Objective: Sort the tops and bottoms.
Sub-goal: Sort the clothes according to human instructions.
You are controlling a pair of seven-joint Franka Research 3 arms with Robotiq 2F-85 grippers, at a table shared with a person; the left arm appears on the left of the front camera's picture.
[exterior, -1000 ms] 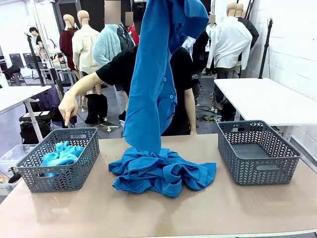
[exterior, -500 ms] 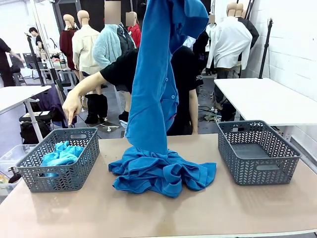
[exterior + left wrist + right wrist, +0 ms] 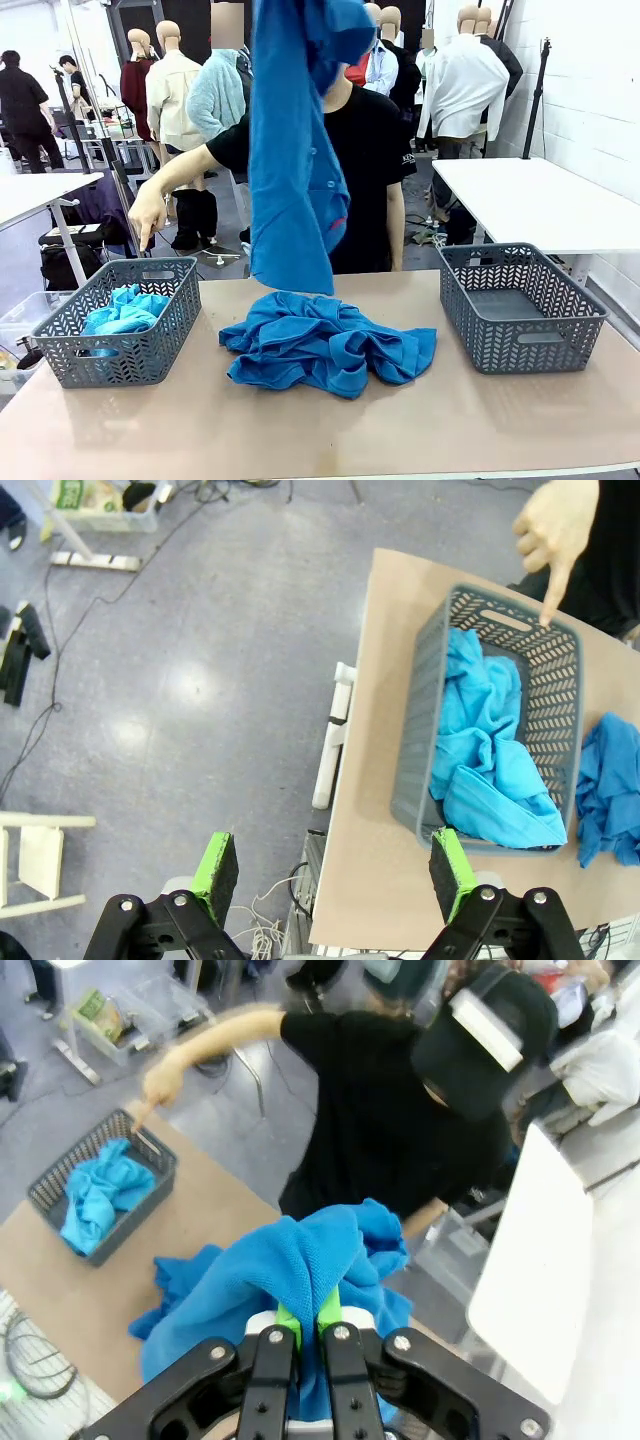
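The right gripper is clamped shut on a bunched fold of the buttoned shirt, its green pads pressed together with bright blue cloth squeezed between them. In the front view this shirt hangs down from the top of the picture above the middle of the table, small buttons running down its front, its lowest hem in the air just above the pile of blue cloth and apart from it. That pile lies crumpled at the table's middle, nearer the far edge than the near one, between the two baskets.

The left basket, grey with a patterned wall, stands at the table's far-left corner and holds light blue cloth. The right basket, of the same make, stands toward the far-right corner.

A person in a black top stands behind the far edge, behind the hanging shirt. The person's hand is stretched out over the left basket, forefinger pointing down at its far rim.

The left gripper hangs high off the table's left edge over the grey floor, its jaws spread wide with nothing between them; the left basket lies below and ahead of it
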